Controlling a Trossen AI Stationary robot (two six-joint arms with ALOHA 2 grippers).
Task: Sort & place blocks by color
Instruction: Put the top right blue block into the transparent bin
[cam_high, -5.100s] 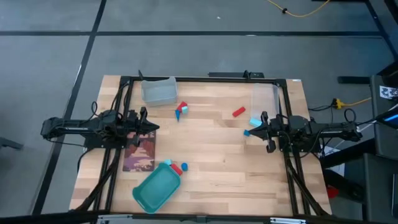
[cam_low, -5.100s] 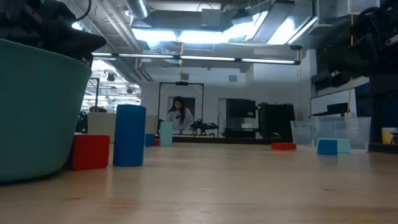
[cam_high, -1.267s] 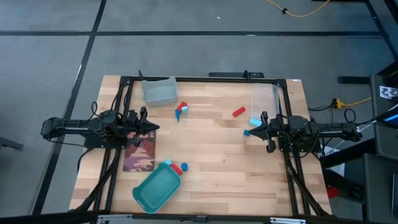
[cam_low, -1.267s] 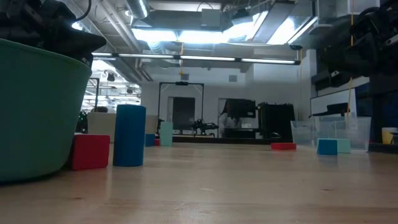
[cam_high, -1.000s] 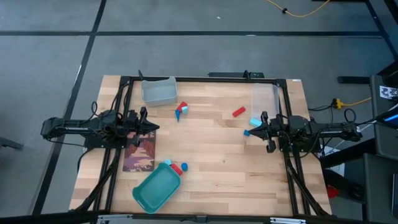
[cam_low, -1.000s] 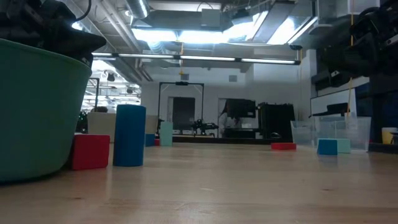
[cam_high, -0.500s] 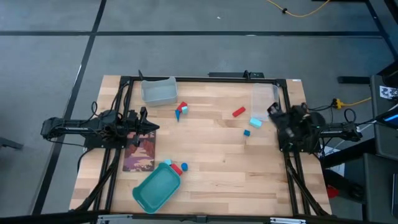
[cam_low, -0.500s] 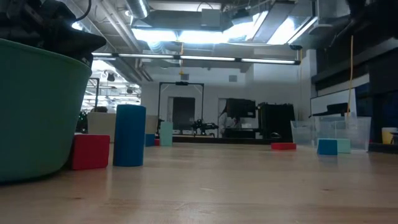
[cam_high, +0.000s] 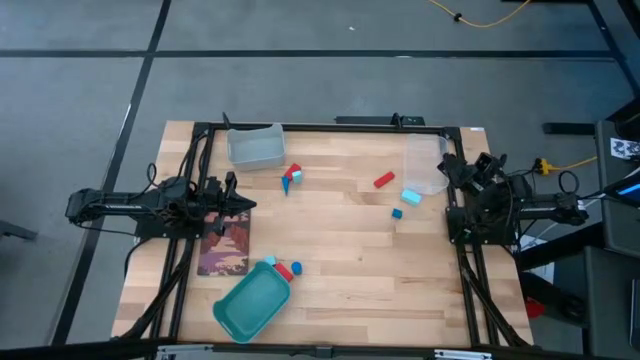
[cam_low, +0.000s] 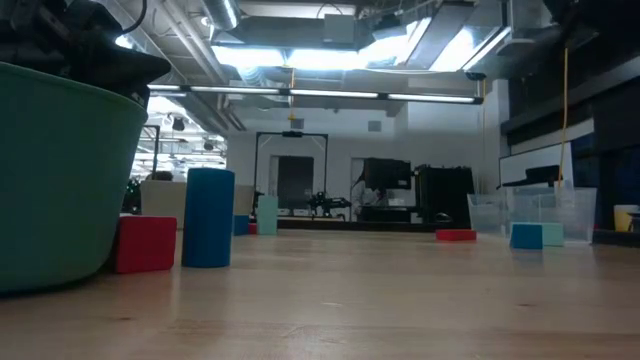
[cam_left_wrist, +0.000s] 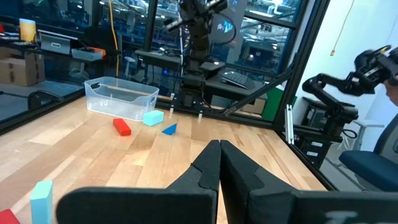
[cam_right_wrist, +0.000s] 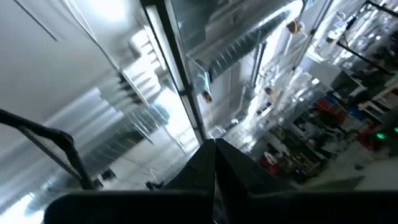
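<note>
While both hands are pinched shut w/ nothing held, left hand (cam_high: 243, 204) waits mid-left; right hand (cam_high: 447, 168) sits upper right by clear plastic bin (cam_high: 424, 163). Small red, blue & cyan blocks (cam_high: 384, 181) lie loose mid-surface. Sorting looks unstarted; next: open, descend on one block.

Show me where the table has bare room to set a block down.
Widest free patch: bare wood right of the teal tray, below the small blue block. Another lies between the red block and the leaning block pair. Crowded: beside the right clear bin and the tray's upper corner.
</note>
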